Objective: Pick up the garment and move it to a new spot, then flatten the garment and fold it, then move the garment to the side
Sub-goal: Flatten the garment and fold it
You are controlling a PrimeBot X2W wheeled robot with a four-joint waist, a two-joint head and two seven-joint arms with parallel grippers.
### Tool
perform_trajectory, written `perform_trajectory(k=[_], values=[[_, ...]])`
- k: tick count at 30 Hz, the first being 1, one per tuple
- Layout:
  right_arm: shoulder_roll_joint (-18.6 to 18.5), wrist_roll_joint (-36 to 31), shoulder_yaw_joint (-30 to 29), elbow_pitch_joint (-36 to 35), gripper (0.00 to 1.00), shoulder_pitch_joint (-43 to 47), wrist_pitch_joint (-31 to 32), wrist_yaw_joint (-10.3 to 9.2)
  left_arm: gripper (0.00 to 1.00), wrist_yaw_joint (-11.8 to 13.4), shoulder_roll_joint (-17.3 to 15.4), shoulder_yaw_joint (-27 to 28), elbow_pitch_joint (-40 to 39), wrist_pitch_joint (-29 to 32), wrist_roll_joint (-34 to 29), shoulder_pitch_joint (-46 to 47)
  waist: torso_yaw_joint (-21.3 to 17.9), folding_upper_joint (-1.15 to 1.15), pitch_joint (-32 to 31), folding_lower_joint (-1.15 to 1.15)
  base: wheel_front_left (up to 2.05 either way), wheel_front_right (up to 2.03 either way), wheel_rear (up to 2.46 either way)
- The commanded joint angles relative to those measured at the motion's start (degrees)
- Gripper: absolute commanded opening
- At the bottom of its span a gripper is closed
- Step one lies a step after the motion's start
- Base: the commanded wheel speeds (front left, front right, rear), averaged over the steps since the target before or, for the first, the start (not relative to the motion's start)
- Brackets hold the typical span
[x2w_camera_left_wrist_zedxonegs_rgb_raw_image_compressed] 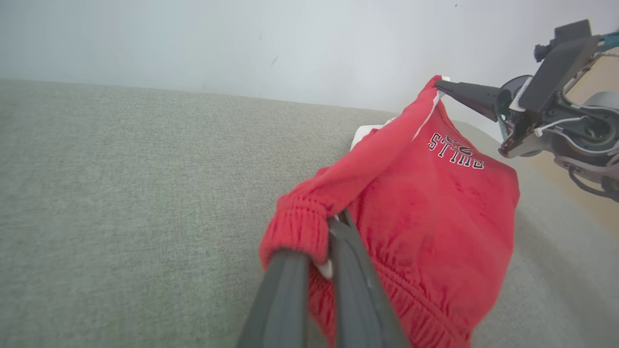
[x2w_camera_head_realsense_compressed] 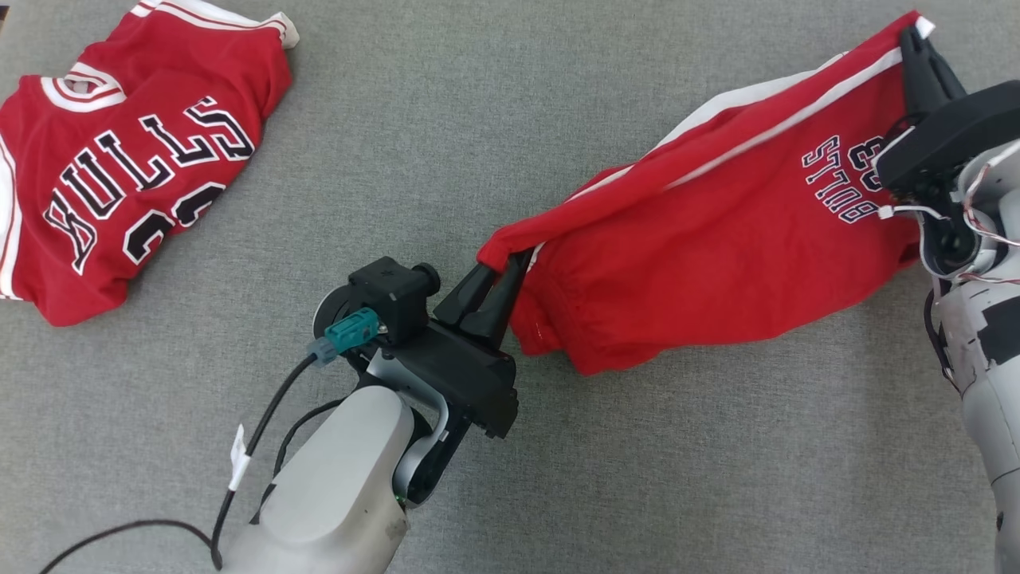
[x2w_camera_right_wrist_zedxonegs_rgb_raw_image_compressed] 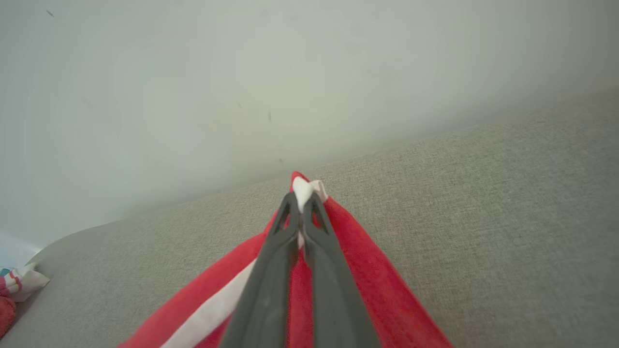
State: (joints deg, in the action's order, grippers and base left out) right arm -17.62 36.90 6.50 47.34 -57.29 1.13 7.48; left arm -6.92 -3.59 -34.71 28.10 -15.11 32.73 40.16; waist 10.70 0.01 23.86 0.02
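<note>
The garment (x2w_camera_head_realsense_compressed: 717,239) is a pair of red shorts with a white side stripe and a "BULLS" print. It hangs stretched between my two grippers above the grey fabric surface (x2w_camera_head_realsense_compressed: 478,119). My left gripper (x2w_camera_head_realsense_compressed: 514,259) is shut on the ribbed waistband corner at the lower left. In the left wrist view the garment (x2w_camera_left_wrist_zedxonegs_rgb_raw_image_compressed: 435,203) bunches over my left gripper (x2w_camera_left_wrist_zedxonegs_rgb_raw_image_compressed: 338,220). At the upper right, my right gripper (x2w_camera_head_realsense_compressed: 912,36) is shut on the opposite corner at the stripe's end. The right wrist view shows my right gripper (x2w_camera_right_wrist_zedxonegs_rgb_raw_image_compressed: 301,200) pinching the white and red garment (x2w_camera_right_wrist_zedxonegs_rgb_raw_image_compressed: 367,251).
A red "BULLS" jersey (x2w_camera_head_realsense_compressed: 127,175) lies crumpled at the far left of the surface. A pale wall (x2w_camera_left_wrist_zedxonegs_rgb_raw_image_compressed: 290,43) rises behind the surface's back edge. Open grey fabric lies between the jersey and the held shorts.
</note>
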Motion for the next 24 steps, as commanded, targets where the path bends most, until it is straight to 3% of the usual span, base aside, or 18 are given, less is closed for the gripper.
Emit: perform_trajectory(k=[1, 3, 12, 18, 24], values=[[-0.41, 0.47, 1.15, 0.56, 1.00, -0.43, -0.66, 0.01, 0.24, 0.04, 0.17, 0.30, 0.03, -0.04, -1.29, 0.76, 0.07, -0.01, -0.11, -0.02, 0.00, 0.00, 0.00], [-1.07, 0.86, 2.96, 1.48, 1.00, -0.44, -1.39, 0.01, 1.00, 0.00, 0.29, 0.48, 0.13, -0.04, -3.03, 0.00, -0.08, -0.01, -0.51, -0.02, 0.00, 0.00, 0.00], [-6.24, 4.98, 9.40, 3.10, 1.00, 3.89, -3.80, 0.01, 1.00, 0.88, 0.53, 3.49, -1.58, -0.05, -7.86, -6.46, -0.12, -0.01, -4.77, -0.02, 0.00, 0.00, 0.00], [-10.26, 6.33, 13.35, 4.34, 1.00, 7.29, -4.58, 0.01, 1.00, 2.70, 0.09, 6.65, -5.58, -0.04, -11.30, -12.43, 0.90, -0.01, -6.68, -0.02, 0.00, 0.00, 0.00], [-12.03, 7.41, 16.40, 6.15, 1.00, 9.01, -5.10, 0.01, 1.00, 4.07, -0.36, 12.37, -12.08, -0.04, -14.17, -17.40, 2.39, -0.01, -6.78, -0.02, 0.00, 0.00, 0.00]])
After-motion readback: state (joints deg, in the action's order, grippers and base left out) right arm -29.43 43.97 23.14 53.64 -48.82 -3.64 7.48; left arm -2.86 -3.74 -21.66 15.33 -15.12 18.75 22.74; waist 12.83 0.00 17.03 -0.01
